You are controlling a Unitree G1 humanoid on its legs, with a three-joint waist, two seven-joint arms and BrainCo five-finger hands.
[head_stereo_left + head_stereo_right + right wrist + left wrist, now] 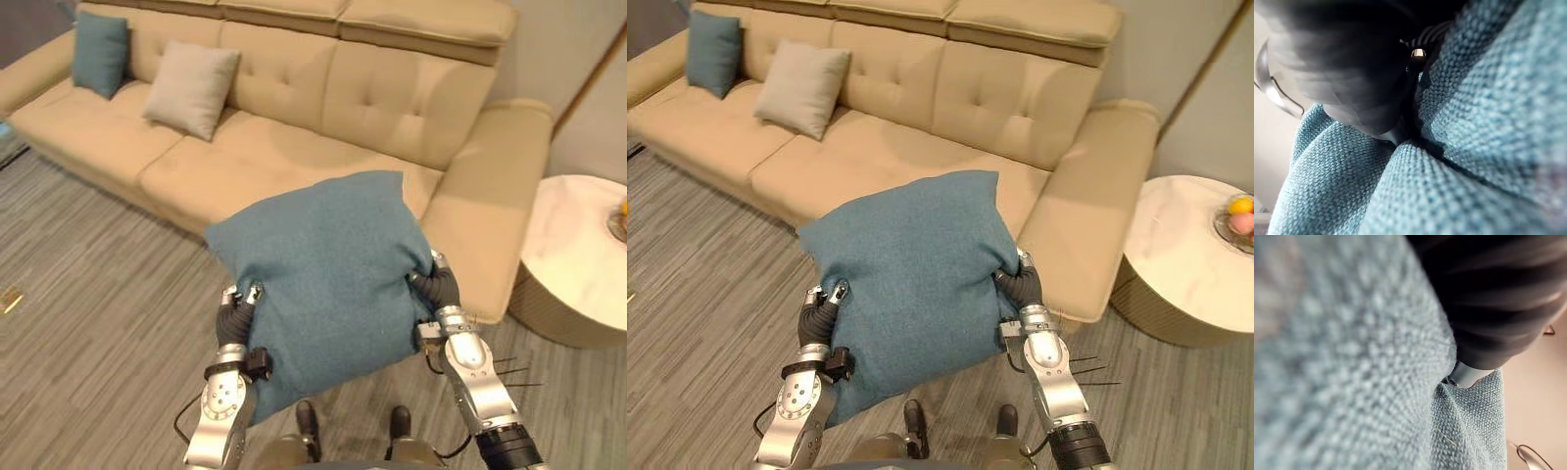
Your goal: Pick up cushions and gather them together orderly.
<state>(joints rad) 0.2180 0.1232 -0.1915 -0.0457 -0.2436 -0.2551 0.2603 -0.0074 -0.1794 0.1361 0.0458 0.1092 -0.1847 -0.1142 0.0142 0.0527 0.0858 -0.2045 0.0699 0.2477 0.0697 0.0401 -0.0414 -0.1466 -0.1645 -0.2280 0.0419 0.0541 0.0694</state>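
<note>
Small teal cushion [100,51] and beige cushion [191,86] at the left end of the sofa [284,147] marked the likely gathering place. Left hand [232,321] and right hand [438,287] squeezed the big cushion [328,274] aloft between them. Their grip, sunk in fabric, pinched the cushion's sides.

Both arms reach forward, wrists bent inward. The left robot hand [235,311] and right robot hand [438,286] face each other at about the same height, well apart, dark covers turned inward.

Soft even indoor light, moderately bright; faint shadows on sofa [284,147] seat; pale side table [578,245] brightest.
</note>
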